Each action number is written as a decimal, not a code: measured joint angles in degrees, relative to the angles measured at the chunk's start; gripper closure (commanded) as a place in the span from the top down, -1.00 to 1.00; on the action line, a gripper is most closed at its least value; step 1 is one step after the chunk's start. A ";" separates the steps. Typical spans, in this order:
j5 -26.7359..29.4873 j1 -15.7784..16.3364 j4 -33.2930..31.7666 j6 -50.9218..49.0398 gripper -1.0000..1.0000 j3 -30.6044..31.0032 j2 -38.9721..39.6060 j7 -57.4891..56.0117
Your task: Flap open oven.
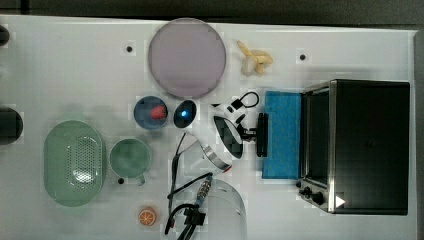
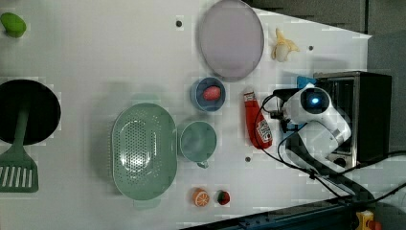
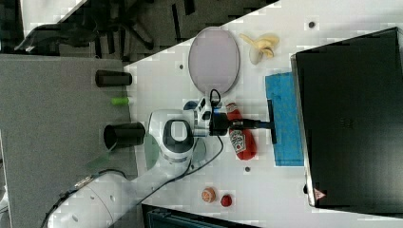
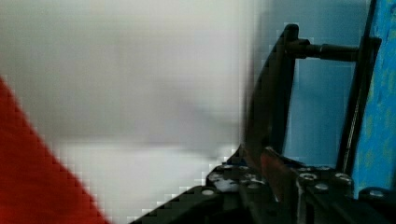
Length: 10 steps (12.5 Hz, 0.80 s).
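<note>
While the oven sits at the top view's right on the white desk, its blue glass door lies folded flat toward the top view's left, already open. Gripper: fingers clenched on the black bar handle at the door's outer edge, evidently the lever for swinging the flap down.

Left view: oven at the left view's right, partly masked by the white arm; ketchup bottle lying just beside it; green colander and mug well apart.

Right view: door level on the desk, handle crosswise at the gripper tip.

Wrist view: handle bar by blue glass; red bottle close.
</note>
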 measured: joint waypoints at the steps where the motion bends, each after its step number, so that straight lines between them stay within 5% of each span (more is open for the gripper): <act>1: 5.23 0.13 0.00 0.14 -0.65 0.04 -1.30 0.44; 3: 16.46 0.36 0.00 0.17 -0.65 0.18 -5.40 0.63; 10: 36.54 0.64 4.92 -7.33 -0.65 -1.30 -24.56 0.88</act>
